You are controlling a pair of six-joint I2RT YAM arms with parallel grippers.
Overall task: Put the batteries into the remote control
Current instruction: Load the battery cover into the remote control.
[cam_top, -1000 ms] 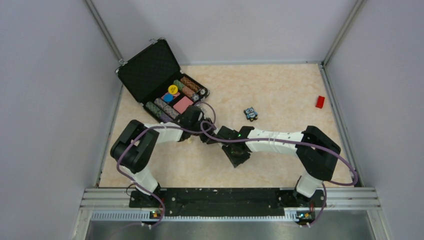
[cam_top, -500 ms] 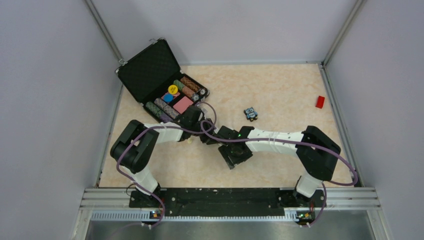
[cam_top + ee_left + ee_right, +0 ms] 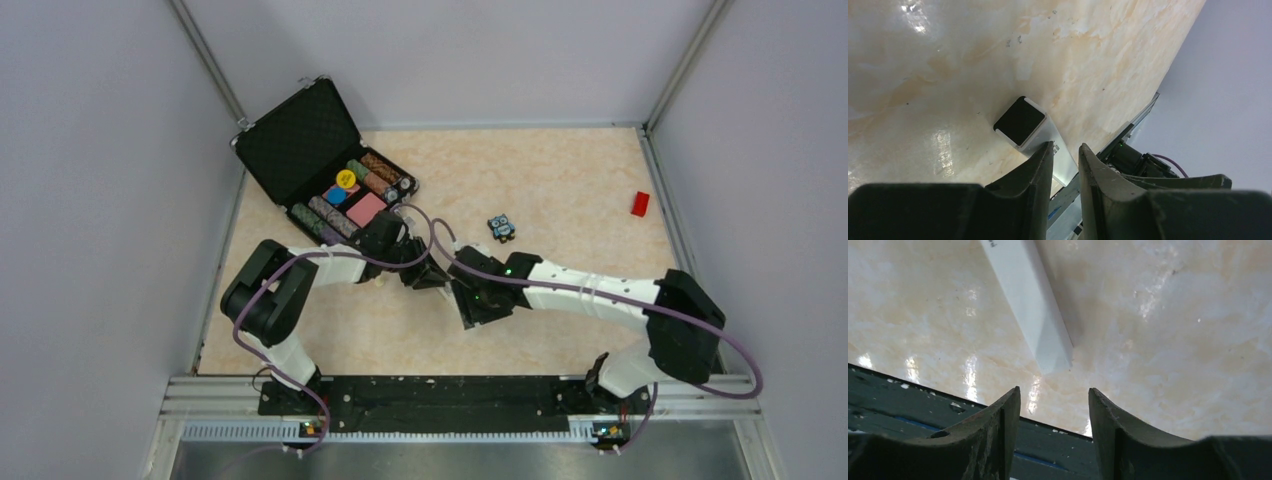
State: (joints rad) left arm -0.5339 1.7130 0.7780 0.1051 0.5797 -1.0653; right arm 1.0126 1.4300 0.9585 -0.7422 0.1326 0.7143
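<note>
The left fingers (image 3: pixel 1040 172), nearly closed, pinch the remote control (image 3: pixel 1020 121) at mid-desk (image 3: pixel 560 190). The right fingers (image 3: pixel 1005 425) spread wide, holding nothing, beside its white end. The open case (image 3: pixel 298 140) holds patterned rolls (image 3: pixel 322 215).

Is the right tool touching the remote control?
Apart. Right wrist view: the remote control ends short of the open right tool, with bare table between them.

Cut off by the right wrist view's upper edge: remote control (image 3: pixel 1025 300), only one white end showing. In the left wrist view, partly masked behind the left hand (image 3: pixel 1065 148). From above, buried under both wrists. Small but recognizable: blue-and-black owl figure.
</note>
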